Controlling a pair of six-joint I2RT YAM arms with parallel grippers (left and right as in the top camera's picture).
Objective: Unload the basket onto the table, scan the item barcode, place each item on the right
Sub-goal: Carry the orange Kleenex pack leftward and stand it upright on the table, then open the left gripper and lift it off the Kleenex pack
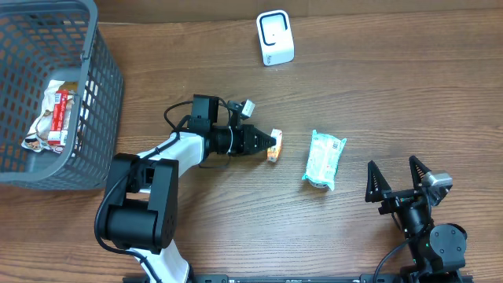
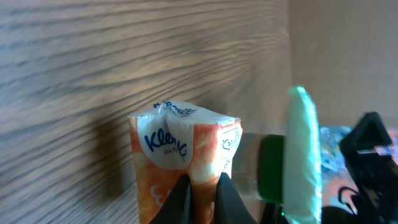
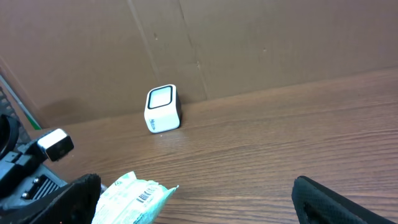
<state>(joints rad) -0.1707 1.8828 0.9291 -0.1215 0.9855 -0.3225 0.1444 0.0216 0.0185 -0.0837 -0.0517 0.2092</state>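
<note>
My left gripper (image 1: 266,145) is shut on a small orange and white Kleenex tissue pack (image 1: 274,145), pinching its lower edge just above the table. In the left wrist view the pack (image 2: 186,146) fills the middle, with the black jaws (image 2: 203,194) closed on its bottom. The white barcode scanner (image 1: 275,38) stands at the back of the table, also seen in the right wrist view (image 3: 163,109). A pale green wipes pack (image 1: 324,159) lies flat to the right of the tissue pack, its barcode visible (image 3: 134,196). My right gripper (image 1: 395,182) rests wide open near the front right, holding nothing.
A grey plastic basket (image 1: 106,94) stands at the far left with several wrapped items (image 1: 55,118) inside. A brown cardboard wall (image 3: 249,43) backs the table behind the scanner.
</note>
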